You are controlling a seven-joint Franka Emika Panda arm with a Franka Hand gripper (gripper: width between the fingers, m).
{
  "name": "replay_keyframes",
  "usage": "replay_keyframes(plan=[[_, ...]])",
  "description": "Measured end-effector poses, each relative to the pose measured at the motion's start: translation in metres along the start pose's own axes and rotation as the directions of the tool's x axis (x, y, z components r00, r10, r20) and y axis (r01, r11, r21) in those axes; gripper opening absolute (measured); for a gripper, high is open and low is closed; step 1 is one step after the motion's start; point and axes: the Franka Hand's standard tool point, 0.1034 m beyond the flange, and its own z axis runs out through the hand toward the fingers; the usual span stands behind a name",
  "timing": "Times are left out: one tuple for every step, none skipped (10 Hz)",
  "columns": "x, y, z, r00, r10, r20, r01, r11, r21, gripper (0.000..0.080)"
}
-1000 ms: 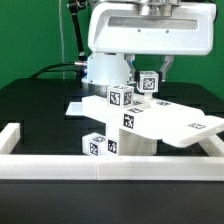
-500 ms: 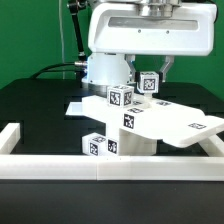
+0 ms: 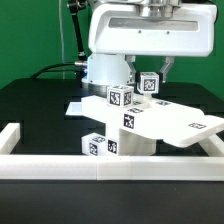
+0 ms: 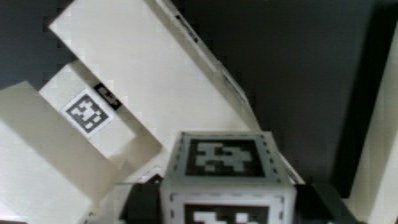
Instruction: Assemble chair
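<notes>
My gripper (image 3: 148,80) hangs under the white arm, shut on a small white tagged block (image 3: 148,84) of the chair. In the wrist view the block (image 4: 224,160) fills the gap between the dark fingers (image 4: 146,200), and its tagged faces show. Just below it in the exterior view sits a cluster of chair parts. A wide white slab (image 3: 175,124) lies tilted toward the exterior view's right, resting on a thick block (image 3: 128,122). Another tagged cube (image 3: 120,98) sits on top, and a short tagged bar (image 3: 100,145) lies at the base. White slabs (image 4: 151,75) lie below the held block in the wrist view.
A plain white border rail (image 3: 110,166) runs along the front of the black table, with side rails at the exterior view's left (image 3: 20,136) and right (image 3: 208,140). A thin flat white piece (image 3: 75,106) lies behind the cluster. The robot base (image 3: 100,68) stands behind.
</notes>
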Motion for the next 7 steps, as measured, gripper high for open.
replay_keyframes(plan=[[0.0000,0.0000,0.0000,1.000,0.000,0.000,0.000,1.000,0.000,0.0289],[-0.0001,0.0000,0.0001,1.000,0.000,0.000,0.000,1.000,0.000,0.0289],[-0.0018,0.0002,0.0015,1.000,0.001,0.003,-0.001,1.000,0.000,0.0289],[-0.0021,0.0004,0.0028,1.000,0.000,0.004,0.000,1.000,-0.001,0.0289],[-0.0022,0.0010,0.0052,1.000,0.000,0.005,0.000,1.000,-0.004,0.0289],[-0.0025,0.0018,0.0075,1.000,0.000,0.006,0.000,1.000,-0.006,0.0289],[-0.0022,0.0021,0.0074,1.000,0.001,0.004,-0.001,1.000,-0.006,0.0290]])
